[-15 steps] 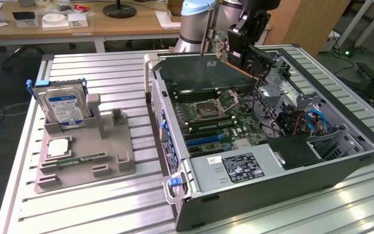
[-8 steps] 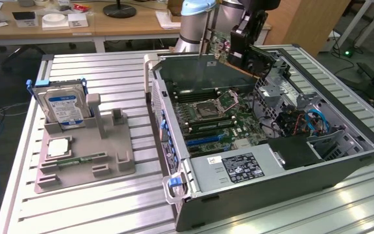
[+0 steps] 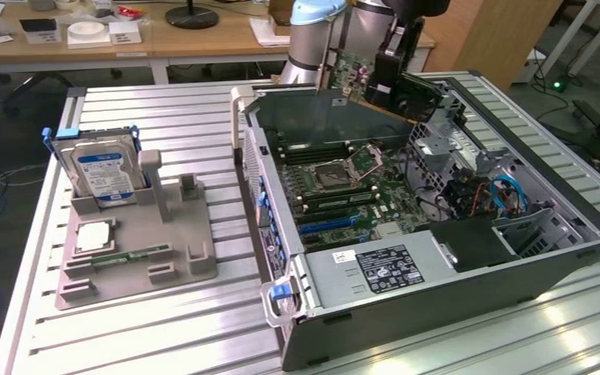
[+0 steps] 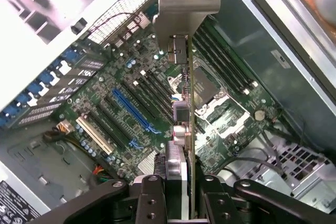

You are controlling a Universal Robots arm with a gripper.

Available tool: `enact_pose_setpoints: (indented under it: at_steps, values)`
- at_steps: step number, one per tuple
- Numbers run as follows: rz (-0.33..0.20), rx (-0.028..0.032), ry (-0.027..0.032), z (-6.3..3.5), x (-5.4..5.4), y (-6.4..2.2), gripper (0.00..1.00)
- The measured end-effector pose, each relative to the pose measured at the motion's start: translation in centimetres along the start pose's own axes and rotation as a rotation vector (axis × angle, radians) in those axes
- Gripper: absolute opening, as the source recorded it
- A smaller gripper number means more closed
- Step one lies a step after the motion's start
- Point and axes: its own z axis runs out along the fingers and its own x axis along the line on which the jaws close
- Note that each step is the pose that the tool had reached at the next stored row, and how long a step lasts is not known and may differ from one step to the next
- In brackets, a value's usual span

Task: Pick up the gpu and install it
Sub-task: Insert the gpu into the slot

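The gpu [image 3: 348, 70] hangs on edge above the far end of the open computer case [image 3: 436, 312]. It is clear of the motherboard [image 3: 331, 183] and touches no slot. The gripper [image 3: 392, 74] has its fingers [image 4: 152, 203] clamped on the card, one on either side. In the wrist view the card's metal bracket [image 4: 182, 3] points away from the camera, out over the board.

So the pick-up looks done and the install does not. The card is not yet seated, and the long blue slot [image 4: 132, 111] lies bare with nothing plugged into it.

The case lies on its side on a slotted metal desk [image 3: 154, 117]. Towards the exterior view's left a grey holder [image 3: 175, 269] carries a hard drive [image 3: 102, 168] standing upright. A processor [image 3: 91, 236] and a memory stick [image 3: 128, 255] lie flat on the same holder.

Far behind stands a wooden desk [image 3: 196, 43] with a few small white things on it. Dark floor with loose cables runs along the exterior view's left.
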Motion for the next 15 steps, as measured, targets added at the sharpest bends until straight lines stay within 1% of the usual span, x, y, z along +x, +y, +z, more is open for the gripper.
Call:
enact_pose_setpoints:
  at_steps: [15]
  values:
    - [-0.21,-0.0028,-0.0035,0.02,0.01,0.0,0.28]
